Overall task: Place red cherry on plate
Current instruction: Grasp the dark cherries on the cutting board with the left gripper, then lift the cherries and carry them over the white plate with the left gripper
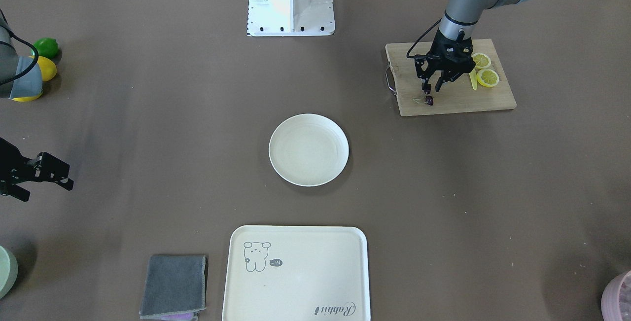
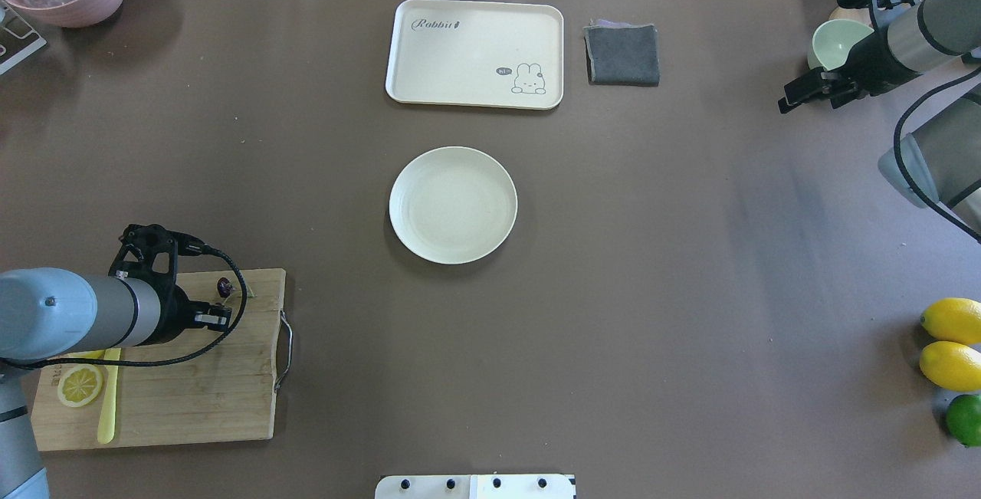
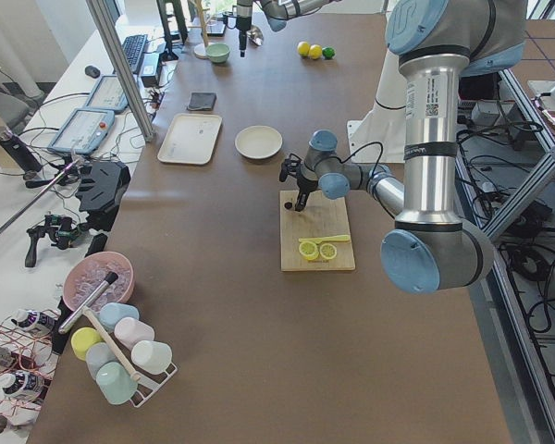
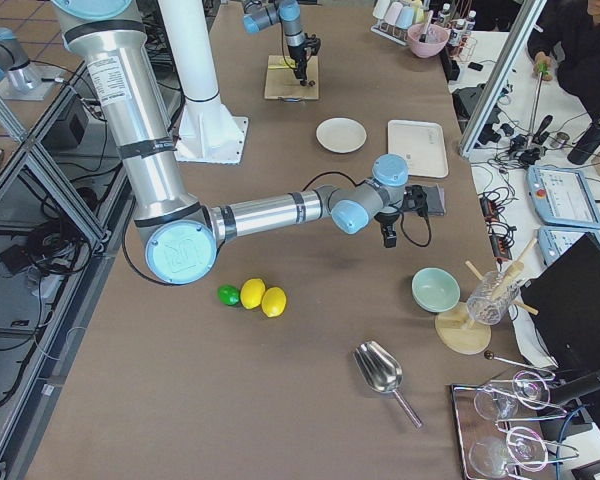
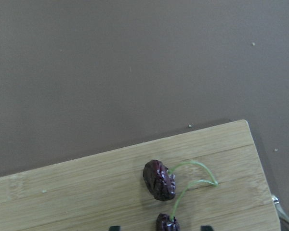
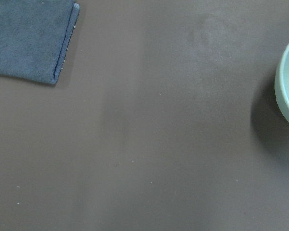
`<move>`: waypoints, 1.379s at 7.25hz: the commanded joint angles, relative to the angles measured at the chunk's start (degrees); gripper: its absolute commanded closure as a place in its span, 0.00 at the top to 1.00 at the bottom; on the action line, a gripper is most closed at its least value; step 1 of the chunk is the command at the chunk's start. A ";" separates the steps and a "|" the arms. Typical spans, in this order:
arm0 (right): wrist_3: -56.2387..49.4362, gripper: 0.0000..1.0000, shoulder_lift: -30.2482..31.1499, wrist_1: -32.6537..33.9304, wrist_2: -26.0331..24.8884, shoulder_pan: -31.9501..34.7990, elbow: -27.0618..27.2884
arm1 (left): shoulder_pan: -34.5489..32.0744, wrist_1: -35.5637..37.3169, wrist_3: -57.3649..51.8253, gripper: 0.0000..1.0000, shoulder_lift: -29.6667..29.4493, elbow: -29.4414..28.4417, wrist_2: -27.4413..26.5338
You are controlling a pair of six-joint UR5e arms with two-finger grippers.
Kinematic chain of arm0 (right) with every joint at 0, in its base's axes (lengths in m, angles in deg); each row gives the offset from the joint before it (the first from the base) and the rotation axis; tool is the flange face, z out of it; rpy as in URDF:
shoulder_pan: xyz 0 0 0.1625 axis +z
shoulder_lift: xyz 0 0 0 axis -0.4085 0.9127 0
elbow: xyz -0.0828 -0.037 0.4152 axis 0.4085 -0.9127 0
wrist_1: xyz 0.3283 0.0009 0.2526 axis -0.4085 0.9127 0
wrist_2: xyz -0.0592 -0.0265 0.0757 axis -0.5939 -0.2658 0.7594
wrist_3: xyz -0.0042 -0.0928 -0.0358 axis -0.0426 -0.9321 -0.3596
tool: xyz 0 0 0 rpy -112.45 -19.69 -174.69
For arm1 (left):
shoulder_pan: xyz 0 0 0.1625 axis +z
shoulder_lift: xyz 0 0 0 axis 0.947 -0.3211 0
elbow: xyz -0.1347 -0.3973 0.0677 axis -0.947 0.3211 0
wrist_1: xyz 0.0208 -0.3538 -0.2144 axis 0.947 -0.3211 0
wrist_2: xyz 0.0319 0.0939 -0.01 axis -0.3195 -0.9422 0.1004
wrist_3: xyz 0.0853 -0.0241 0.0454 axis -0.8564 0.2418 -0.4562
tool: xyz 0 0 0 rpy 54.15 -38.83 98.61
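Nothing of the task is done yet. The red cherry [image 2: 224,287] lies on the cutting board [image 2: 191,376] at the left side of the desk [image 2: 690,269] in the overhead view, close to the board's far right corner. The plate [image 2: 453,205] sits bare at the middle of the desk, well apart from the board, further right and further away.

The left hand [image 1: 431,87] hangs just above the fruit, fingers pointing down and spread, holding nothing. In the left wrist view, the 2 fingertips [image 5: 114,227] show at the bottom edge, on either side of the nearer cherry. By my reading the grasp is the step in hand; lowering, closing, lifting, carrying across and releasing are all left to do.

The right hand [image 1: 45,190] is far off at the opposite side of the desk, fingers apart and empty, taking no part.

In the overhead view the 2 dark fruits lie at the left, and the thin green stems trail right toward the board's handle edge. The long axis therefore runs left to right, roughly along the board's far edge. In the wrist view the stems arch and meet at a single tip.
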 commanded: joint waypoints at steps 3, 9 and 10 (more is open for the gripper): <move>0.00 1.00 -0.16 -0.09 -0.28 -0.03 0.00 | 0.01 -0.08 0.08 0.42 -0.39 -0.24 -0.02; 0.09 1.00 0.45 -0.18 -0.36 0.06 0.43 | -0.51 0.01 0.43 0.00 -0.75 0.11 -0.02; 0.17 1.00 0.37 -0.18 -0.36 0.06 0.44 | -0.87 0.01 0.35 0.00 -0.57 0.02 -0.02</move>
